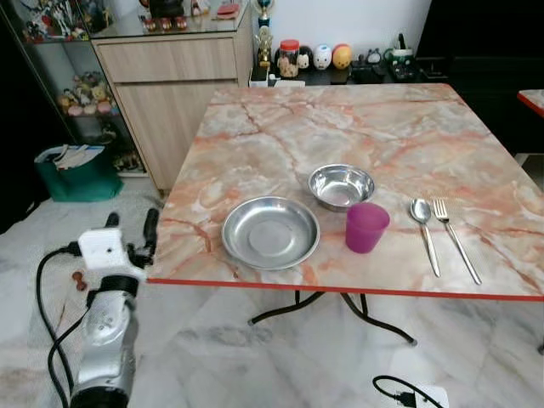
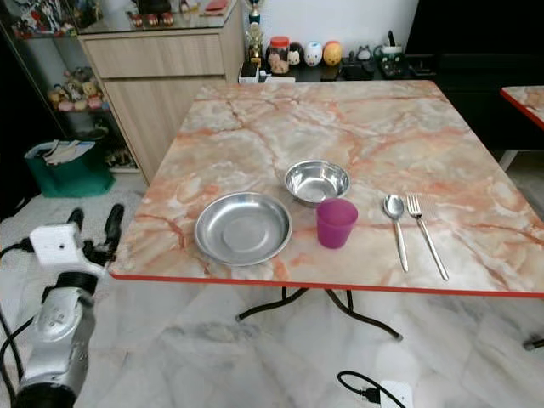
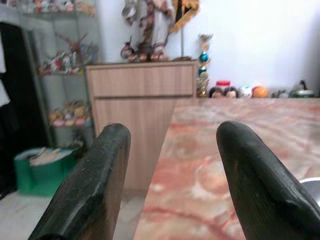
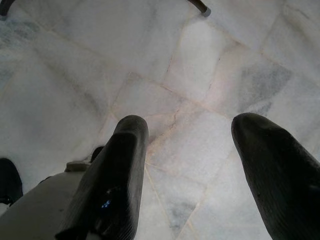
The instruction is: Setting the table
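Note:
On the pink marble table (image 1: 365, 127) lie a shallow steel plate (image 1: 270, 231), a small steel bowl (image 1: 341, 185) just behind it, a purple cup (image 1: 366, 227), a spoon (image 1: 424, 230) and a fork (image 1: 454, 236) side by side at the right. My left gripper (image 1: 131, 228) is raised off the table's left front corner, open and empty, fingers (image 3: 95, 190) pointing along the table top. My right gripper (image 4: 200, 175) hangs low over the marble floor (image 4: 175, 75), open with nothing between its fingers.
A wooden cabinet (image 1: 174, 85) stands behind the table's left side, with a shelf of figurines (image 1: 81, 93) and a green bag (image 1: 76, 170) on the floor beside it. Jars and ornaments (image 1: 323, 57) line the far wall. A black cable (image 1: 399, 391) runs to my right wrist in front.

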You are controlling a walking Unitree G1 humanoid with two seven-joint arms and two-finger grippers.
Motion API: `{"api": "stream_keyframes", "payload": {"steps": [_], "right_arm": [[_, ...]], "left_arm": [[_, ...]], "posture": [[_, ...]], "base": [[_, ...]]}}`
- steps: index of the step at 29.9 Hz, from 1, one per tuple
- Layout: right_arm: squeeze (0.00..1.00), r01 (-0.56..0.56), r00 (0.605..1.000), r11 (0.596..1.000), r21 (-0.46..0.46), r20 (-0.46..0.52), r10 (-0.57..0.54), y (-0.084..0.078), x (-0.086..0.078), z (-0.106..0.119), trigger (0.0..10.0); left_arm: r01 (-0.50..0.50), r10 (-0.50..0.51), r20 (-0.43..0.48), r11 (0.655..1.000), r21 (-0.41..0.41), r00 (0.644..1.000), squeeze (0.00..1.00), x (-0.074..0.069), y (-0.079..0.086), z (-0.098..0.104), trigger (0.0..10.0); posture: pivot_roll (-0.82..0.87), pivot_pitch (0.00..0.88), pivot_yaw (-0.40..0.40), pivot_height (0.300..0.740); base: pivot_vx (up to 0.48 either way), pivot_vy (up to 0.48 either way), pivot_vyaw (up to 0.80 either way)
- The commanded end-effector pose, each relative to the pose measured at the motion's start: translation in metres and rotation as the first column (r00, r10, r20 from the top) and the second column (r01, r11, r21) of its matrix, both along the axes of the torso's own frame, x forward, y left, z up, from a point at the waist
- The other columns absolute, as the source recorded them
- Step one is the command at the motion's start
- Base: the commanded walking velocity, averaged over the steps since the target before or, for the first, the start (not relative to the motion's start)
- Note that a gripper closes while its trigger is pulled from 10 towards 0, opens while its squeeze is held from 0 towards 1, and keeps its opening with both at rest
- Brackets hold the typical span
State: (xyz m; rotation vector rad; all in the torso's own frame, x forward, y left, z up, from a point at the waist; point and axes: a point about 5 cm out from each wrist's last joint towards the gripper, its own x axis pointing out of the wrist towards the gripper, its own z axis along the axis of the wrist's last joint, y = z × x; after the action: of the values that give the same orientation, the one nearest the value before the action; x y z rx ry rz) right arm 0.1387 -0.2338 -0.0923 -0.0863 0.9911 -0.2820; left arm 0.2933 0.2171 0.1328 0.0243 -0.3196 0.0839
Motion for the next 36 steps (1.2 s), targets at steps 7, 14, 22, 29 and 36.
{"api": "stream_keyframes", "payload": {"steps": [7, 14, 22, 29, 36], "right_arm": [[0.0, 0.012, 1.0, 1.0, 0.015, -0.005, -0.012, 0.002, -0.002, -0.001, 10.0], [0.0, 0.001, 1.0, 1.0, 0.014, -0.011, -0.001, 0.003, -0.003, -0.002, 10.0], [0.0, -0.001, 1.0, 1.0, 0.018, -0.008, 0.001, 0.003, -0.003, -0.002, 10.0], [0.0, -0.009, 1.0, 1.0, 0.019, -0.012, 0.009, 0.002, -0.004, -0.002, 10.0], [0.0, -0.016, 1.0, 1.0, 0.02, -0.015, 0.016, 0.002, -0.004, -0.002, 10.0]], "left_arm": [[0.137, -0.138, -0.056, 0.99, -0.031, 0.989, 0.0, 0.003, -0.035, -0.012, 10.0], [0.14, -0.144, -0.082, 0.989, -0.053, 0.986, 0.0, -0.001, -0.038, -0.01, 10.0], [0.134, -0.14, -0.124, 0.989, -0.056, 0.982, 0.0, -0.002, -0.032, -0.007, 10.0], [0.146, -0.16, -0.169, 0.985, -0.096, 0.973, 0.0, -0.002, -0.032, -0.01, 10.0], [0.156, -0.18, -0.198, 0.979, -0.13, 0.964, 0.0, 0.002, -0.034, -0.012, 10.0]], "posture": [[-0.02, 0.0, 0.025, 0.74], [-0.01, 0.0, 0.02, 0.74], [-0.02, 0.0, 0.024, 0.74], [-0.02, 0.0, 0.022, 0.74], [-0.03, 0.0, 0.024, 0.74]], "base": [[0.0, -0.043, 0.0], [0.0, -0.344, 0.0], [0.0, -0.18, 0.0], [0.0, 0.0, 0.0], [0.0, 0.0, 0.0]]}}
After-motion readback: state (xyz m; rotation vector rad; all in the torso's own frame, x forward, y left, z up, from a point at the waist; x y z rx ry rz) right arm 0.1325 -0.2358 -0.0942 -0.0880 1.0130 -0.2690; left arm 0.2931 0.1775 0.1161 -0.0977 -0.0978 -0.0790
